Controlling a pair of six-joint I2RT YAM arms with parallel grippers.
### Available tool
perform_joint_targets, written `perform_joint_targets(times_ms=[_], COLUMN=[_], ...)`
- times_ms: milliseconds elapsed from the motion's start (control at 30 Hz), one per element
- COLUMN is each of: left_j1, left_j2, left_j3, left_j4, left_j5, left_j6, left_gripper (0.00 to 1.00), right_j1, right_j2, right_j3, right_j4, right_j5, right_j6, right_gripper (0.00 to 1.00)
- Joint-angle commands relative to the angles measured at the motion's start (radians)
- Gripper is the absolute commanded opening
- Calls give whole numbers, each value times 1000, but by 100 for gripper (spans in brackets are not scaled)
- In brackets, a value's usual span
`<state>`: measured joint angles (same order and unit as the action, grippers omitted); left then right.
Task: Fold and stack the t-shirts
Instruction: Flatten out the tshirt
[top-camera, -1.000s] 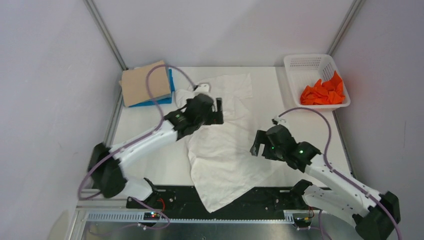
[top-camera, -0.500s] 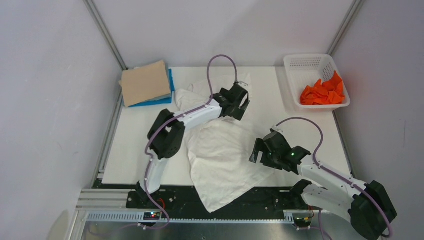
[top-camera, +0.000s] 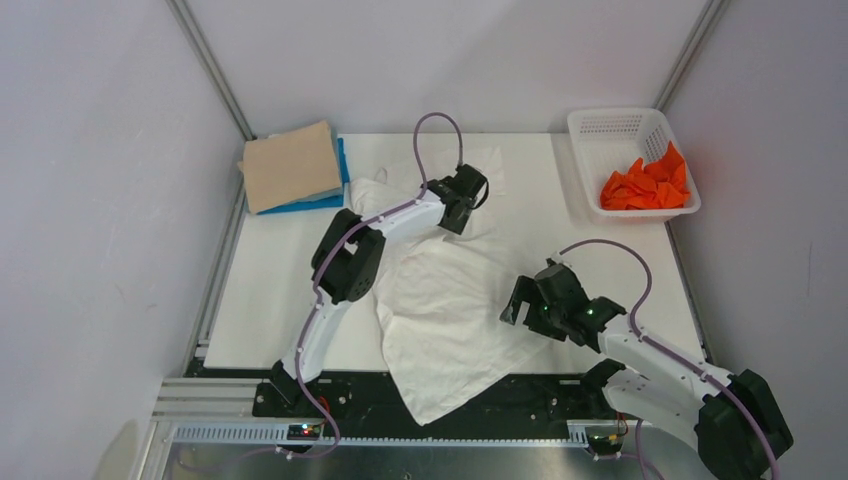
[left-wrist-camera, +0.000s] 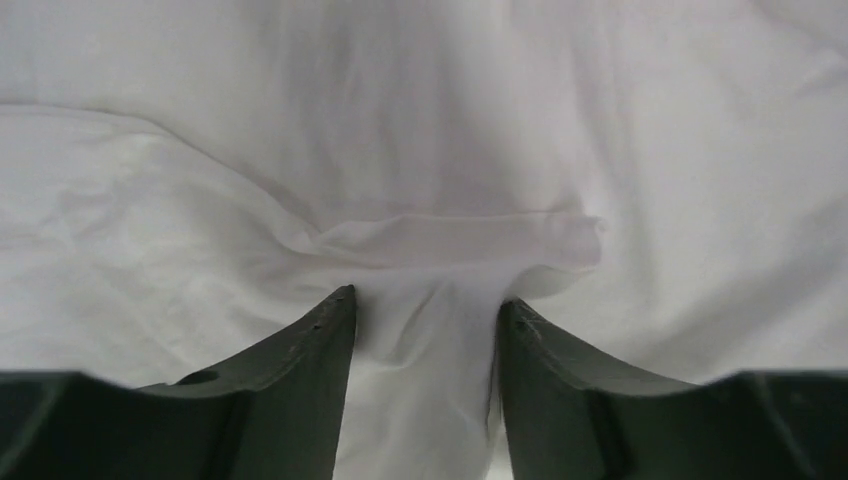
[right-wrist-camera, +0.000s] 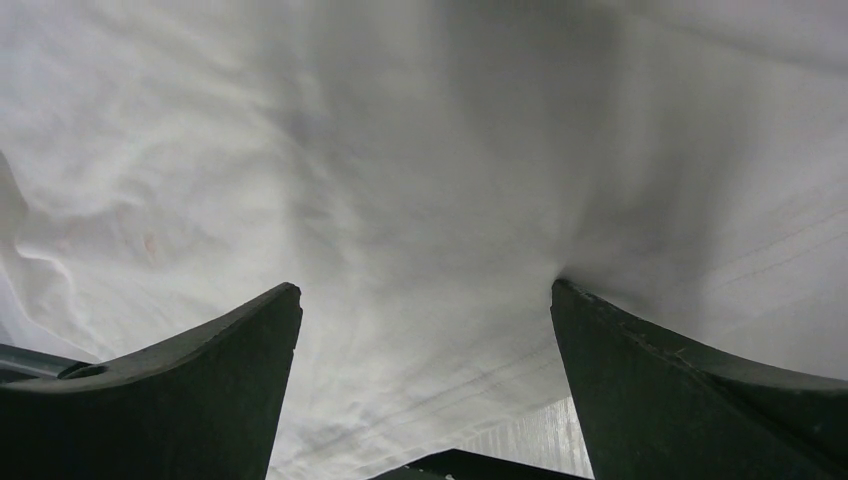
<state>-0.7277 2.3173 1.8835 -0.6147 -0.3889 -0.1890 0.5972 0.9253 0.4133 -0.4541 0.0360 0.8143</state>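
A thin white t-shirt (top-camera: 450, 300) lies spread and crumpled across the middle of the table, its lower end hanging over the near edge. My left gripper (top-camera: 462, 205) is down on its far part near a sleeve. In the left wrist view this gripper (left-wrist-camera: 425, 305) has its jaws half closed, with a ridge of white cloth (left-wrist-camera: 430, 350) bunched between and touching both fingers. My right gripper (top-camera: 515, 305) rests on the shirt's right edge. Seen from the right wrist, it (right-wrist-camera: 425, 290) is wide open over flat cloth (right-wrist-camera: 400, 180). A folded beige t-shirt (top-camera: 290, 165) lies on a blue one (top-camera: 341, 175) at the far left.
A white lattice basket (top-camera: 612, 118) stands at the far right corner with an orange t-shirt (top-camera: 645, 185) crumpled inside. Grey walls close in both sides. A black base rail (top-camera: 560, 390) runs along the near edge, partly under the hanging cloth.
My left arm has dropped onto the cloth at the shirt's far middle, and its jaws have drawn in on a fold. The right gripper has lowered toward the cloth.
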Motion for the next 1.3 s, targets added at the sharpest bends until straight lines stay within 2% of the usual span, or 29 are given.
perform_joint_targets(times_ms=[0,33,67,133,233,400,533,700,900,967,1000,1100,1133,1267], left_j1=[25,37,42,61,87,154,228,282,294,295,296,300,304,343], left_j2=[-29,-44,-65,-107,-172,-374,-588,-869,-1258,-1370,-1403,-1535,-1552,-1575], left_j3=[25,20,7,-17,-64,-280,-557,-966,-1308,-1377,-1406,-1428,-1427,-1409], left_j4=[-1,-2,-1,0,2,16,59,74,25,-43,-84,-175,-212,-282], left_j5=[-6,-8,-7,-2,-25,-65,-88,-153,-114,-130,-137,-202,-223,-371], left_j6=[-38,-59,-69,-100,-146,-261,-388,-559,-697,-770,-807,-863,-868,-927], left_gripper=[43,35,22,8,0,0,0,1,9,11,15,19,23,29], right_j1=[-34,-47,-62,-89,-159,-327,-413,-474,-494,-494,-494,-494,-495,-499], right_j2=[-14,-6,-1,28,88,133,148,140,133,130,129,127,126,121], right_j3=[-20,-24,-26,-28,-26,-8,25,43,62,64,64,65,65,78], right_j4=[20,25,37,61,76,75,42,-5,-14,-25,-33,-39,-41,-54], right_j5=[-5,-8,-13,-20,-50,-91,-111,-134,-160,-146,-136,-124,-119,-93], right_j6=[-5,-8,-19,-37,-50,-81,-123,-156,-187,-194,-197,-203,-204,-220], right_gripper=[100,99,99,99,99,99,100,99,99,99,99,100,100,99])
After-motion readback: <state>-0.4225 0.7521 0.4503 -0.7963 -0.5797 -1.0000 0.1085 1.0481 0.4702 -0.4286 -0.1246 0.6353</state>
